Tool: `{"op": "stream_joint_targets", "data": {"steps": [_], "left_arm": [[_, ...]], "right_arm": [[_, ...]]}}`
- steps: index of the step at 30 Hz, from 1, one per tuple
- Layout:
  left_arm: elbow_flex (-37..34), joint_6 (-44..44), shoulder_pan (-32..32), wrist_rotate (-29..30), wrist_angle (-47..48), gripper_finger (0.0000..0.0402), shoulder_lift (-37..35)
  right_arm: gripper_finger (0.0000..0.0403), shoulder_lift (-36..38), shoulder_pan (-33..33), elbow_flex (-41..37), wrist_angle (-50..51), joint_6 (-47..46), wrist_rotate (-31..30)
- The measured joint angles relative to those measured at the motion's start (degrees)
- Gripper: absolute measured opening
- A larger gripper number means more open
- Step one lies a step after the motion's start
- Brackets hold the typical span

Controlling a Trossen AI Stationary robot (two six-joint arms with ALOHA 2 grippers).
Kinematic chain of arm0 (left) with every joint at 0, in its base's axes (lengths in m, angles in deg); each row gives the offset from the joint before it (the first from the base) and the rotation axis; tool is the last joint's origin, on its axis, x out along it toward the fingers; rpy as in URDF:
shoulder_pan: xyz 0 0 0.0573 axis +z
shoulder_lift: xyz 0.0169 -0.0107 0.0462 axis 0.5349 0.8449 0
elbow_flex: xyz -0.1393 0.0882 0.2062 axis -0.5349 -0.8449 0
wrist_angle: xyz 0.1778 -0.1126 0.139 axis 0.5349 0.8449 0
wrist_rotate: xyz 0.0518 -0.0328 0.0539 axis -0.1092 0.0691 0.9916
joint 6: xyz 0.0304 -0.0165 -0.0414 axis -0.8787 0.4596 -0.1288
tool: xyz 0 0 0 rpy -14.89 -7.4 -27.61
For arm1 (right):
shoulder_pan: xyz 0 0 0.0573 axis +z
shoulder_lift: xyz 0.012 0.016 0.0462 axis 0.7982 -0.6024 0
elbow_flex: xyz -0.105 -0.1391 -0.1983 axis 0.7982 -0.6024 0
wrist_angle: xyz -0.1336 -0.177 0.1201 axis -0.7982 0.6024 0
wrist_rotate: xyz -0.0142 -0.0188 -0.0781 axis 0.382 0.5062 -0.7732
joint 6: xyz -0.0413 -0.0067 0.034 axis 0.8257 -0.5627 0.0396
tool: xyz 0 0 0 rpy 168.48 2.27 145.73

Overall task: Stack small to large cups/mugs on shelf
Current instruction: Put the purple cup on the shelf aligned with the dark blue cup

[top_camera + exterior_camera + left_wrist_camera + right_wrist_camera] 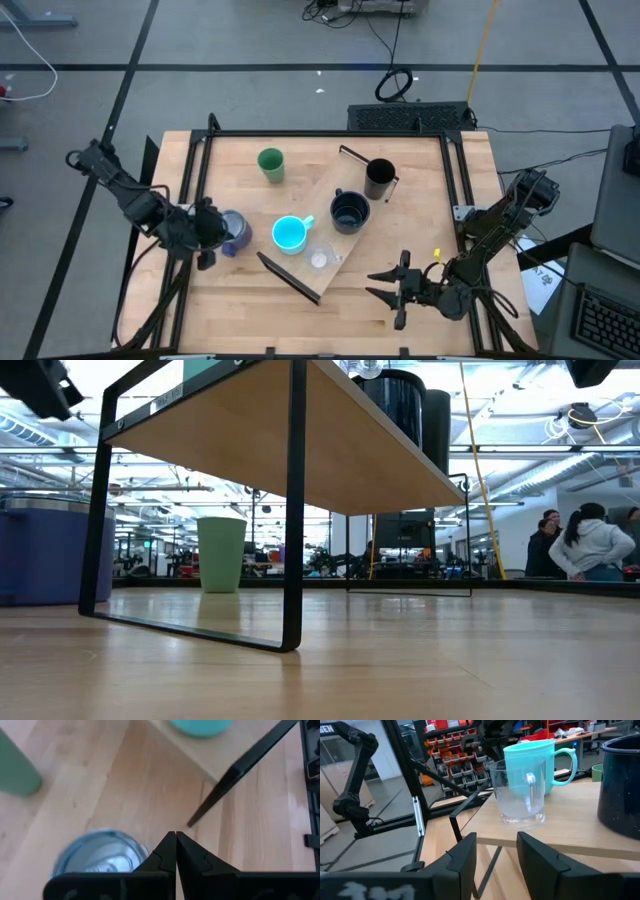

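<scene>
On the left side of the table we see the left gripper [207,243] with its jaws pressed together and holding nothing; the blue-purple mug [234,232] stands on the tabletop just beside its tip, outside the jaws. Farther back the green tumbler [270,164] stands alone on the table. In the middle the shelf [345,205] lies diagonally, and it carries four vessels: the cyan handled mug [290,234] and the tiny clear cup [320,259] near its front end, then the wide black mug [349,212], then the tall black cup [379,178] near its far end. On the right we find the right gripper [388,283] with its jaws apart and empty, raised near the front end of the shelf, and the tiny clear cup [517,795] is in front of the opening, not between the fingers
</scene>
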State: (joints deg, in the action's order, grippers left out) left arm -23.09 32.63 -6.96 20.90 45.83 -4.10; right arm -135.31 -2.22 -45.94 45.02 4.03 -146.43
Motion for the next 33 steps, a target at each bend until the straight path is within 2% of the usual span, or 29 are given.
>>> {"op": "stream_joint_targets", "data": {"steps": [5,14,17,22,26,33], "left_arm": [[0.00,6.72,-2.17,-0.91,3.42,0.0010,0.73],[0.00,14.39,-5.25,-1.81,3.68,0.0010,5.34],[0.00,17.85,-5.92,-3.87,3.59,0.0010,6.72],[0.00,23.06,-7.26,-5.04,3.58,0.0011,7.74],[0.00,25.79,-7.75,-4.17,3.93,0.0011,8.16],[0.00,32.58,-7.73,-2.90,7.17,0.0054,10.91]], "right_arm": [[0.0130,0.00,0.00,0.00,0.39,0.01,0.00],[0.0130,0.00,0.00,0.00,0.39,0.54,0.00],[0.0130,0.00,0.00,0.00,1.06,0.59,0.00],[0.0130,0.70,-1.27,0.00,2.12,0.41,-3.94],[0.0130,2.90,-1.26,0.02,3.44,0.42,-4.26],[0.0130,3.82,-0.59,0.02,7.77,0.39,-1.21]]}}
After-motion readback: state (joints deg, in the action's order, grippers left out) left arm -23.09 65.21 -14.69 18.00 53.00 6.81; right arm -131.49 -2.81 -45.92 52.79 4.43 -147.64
